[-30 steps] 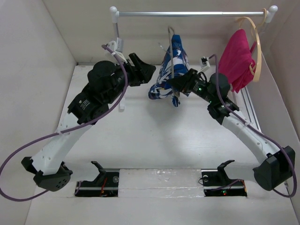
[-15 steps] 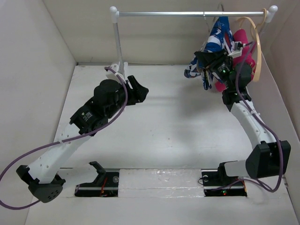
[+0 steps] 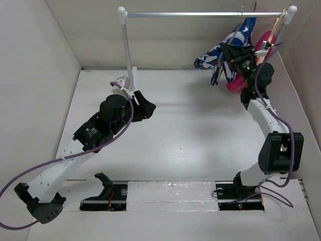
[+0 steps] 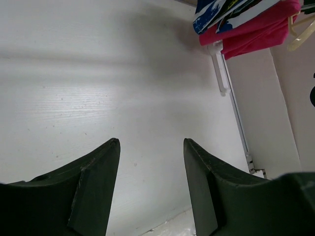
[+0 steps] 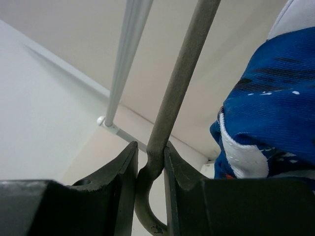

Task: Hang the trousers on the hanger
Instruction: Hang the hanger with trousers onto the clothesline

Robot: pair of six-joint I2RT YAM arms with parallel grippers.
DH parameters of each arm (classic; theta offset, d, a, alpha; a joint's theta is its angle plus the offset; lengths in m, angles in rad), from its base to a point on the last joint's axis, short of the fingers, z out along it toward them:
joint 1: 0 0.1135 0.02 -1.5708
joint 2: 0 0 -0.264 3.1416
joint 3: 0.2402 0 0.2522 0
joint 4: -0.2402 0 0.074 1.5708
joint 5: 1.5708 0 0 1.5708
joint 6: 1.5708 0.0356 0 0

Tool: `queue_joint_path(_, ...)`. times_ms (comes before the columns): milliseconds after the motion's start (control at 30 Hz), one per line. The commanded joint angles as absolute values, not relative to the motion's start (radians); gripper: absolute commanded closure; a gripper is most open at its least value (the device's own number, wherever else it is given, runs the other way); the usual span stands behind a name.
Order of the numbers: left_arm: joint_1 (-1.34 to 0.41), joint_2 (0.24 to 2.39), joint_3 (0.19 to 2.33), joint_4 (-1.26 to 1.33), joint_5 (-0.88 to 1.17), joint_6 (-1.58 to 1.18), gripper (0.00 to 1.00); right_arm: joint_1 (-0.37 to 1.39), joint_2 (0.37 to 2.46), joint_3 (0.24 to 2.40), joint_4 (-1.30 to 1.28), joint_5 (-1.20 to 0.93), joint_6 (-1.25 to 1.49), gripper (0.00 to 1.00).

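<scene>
White table (image 3: pixel 190 145), walled on three sides. Clothes rail (image 3: pixel 200 14) spans the far edge, from 11 to 1 o'clock.

Left arm (image 3: pixel 95 133) stretches from the near-left corner towards the table's middle. Right arm (image 3: pixel 268 125) rises from the near right and reaches steeply up to the rail's right end, at 1 o'clock.

Trousers (image 3: pixel 208 57) are off the table, bunched and draped just under the rail at 1 o'clock, with the blue-white print spilling towards 9 o'clock of the right wrist. Pink garment (image 3: pixel 236 83) hangs just behind and touches them. Its wooden hanger (image 3: pixel 278 22) is at the rail's right end.

Wire hanger (image 5: pixel 179 78) carries the trousers; its thin grey stem runs up beside the rail. Whether its hook sits over the rail I cannot tell.

Right gripper (image 5: pixel 150 152): jaws pinched tight on the wire stem. Left gripper (image 4: pixel 151 147): at 10 o'clock of the table's middle, jaws apart, nothing between them, only bare table beneath.
</scene>
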State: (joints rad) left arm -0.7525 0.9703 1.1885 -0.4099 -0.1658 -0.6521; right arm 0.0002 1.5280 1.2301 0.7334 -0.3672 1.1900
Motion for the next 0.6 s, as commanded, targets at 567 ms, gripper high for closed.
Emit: queue_joint_path(567,-0.750,0.974,1.160,-0.370,-0.161,-0.678,0.50,-0.031,1.557,1.240,1.022,-0.344,1.164,0.90)
